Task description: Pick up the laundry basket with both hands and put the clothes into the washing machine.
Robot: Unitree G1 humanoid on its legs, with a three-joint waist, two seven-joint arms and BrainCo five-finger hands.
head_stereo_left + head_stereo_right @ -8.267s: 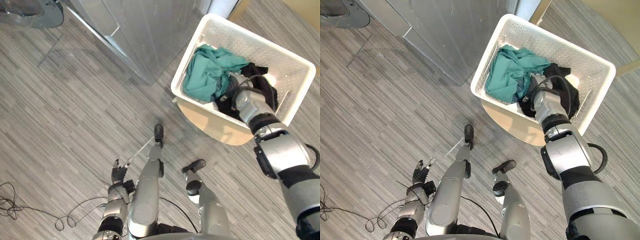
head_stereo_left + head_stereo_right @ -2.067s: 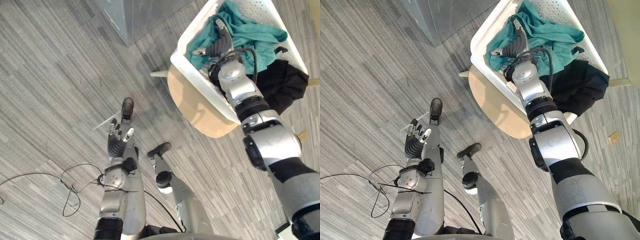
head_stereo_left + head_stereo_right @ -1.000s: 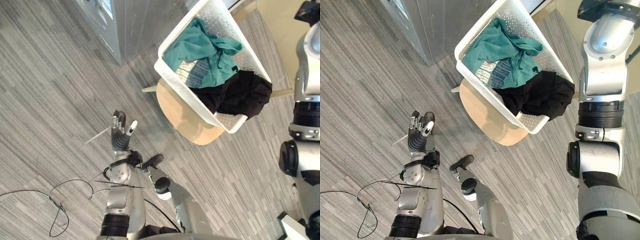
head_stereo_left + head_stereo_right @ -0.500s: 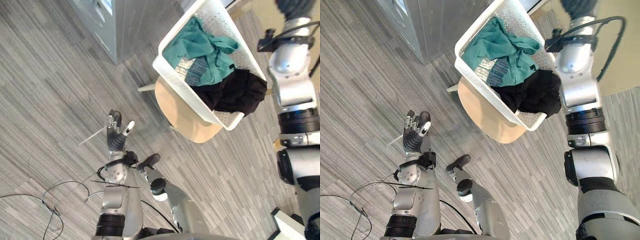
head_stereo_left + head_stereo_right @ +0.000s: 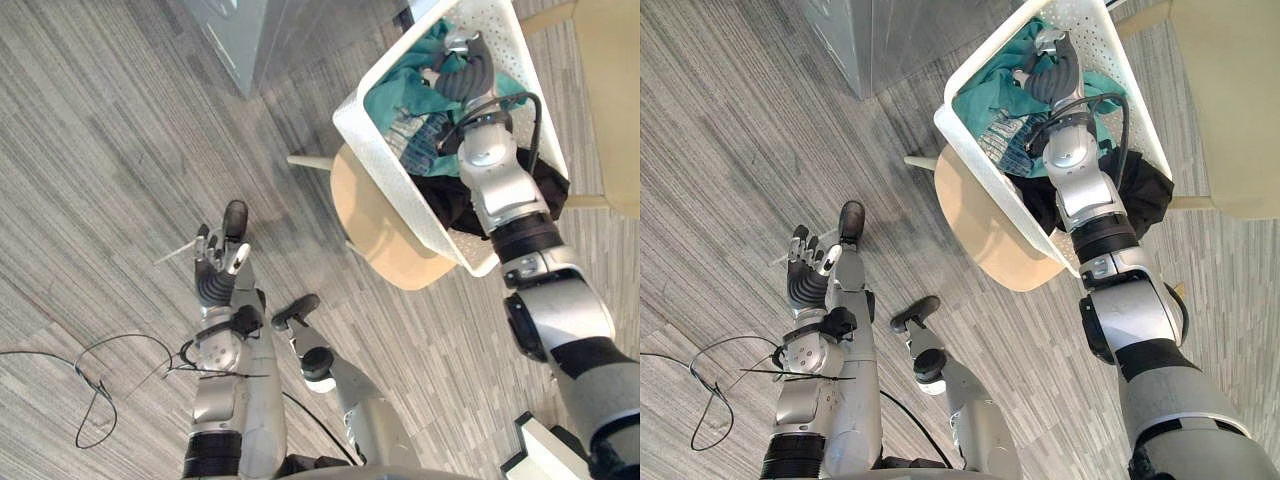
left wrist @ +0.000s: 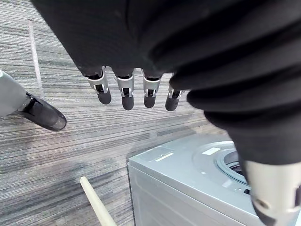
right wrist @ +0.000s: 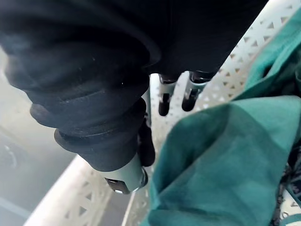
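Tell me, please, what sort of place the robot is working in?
Likely a laundry corner, perhaps in an office or lab: a white laundry basket of clothes on a round stool, a grey washing machine nearby, and striped grey flooring.

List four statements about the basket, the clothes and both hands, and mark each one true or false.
1. The white basket sits on a round beige stool. True.
2. The left hand grips the basket's rim. False: it is out over the floor, apart from the basket, with its fingers straight and holding nothing.
3. The right hand is inside the basket, over the teal garment. True.
4. The black garment lies on the floor. False: it hangs over the basket's rim.
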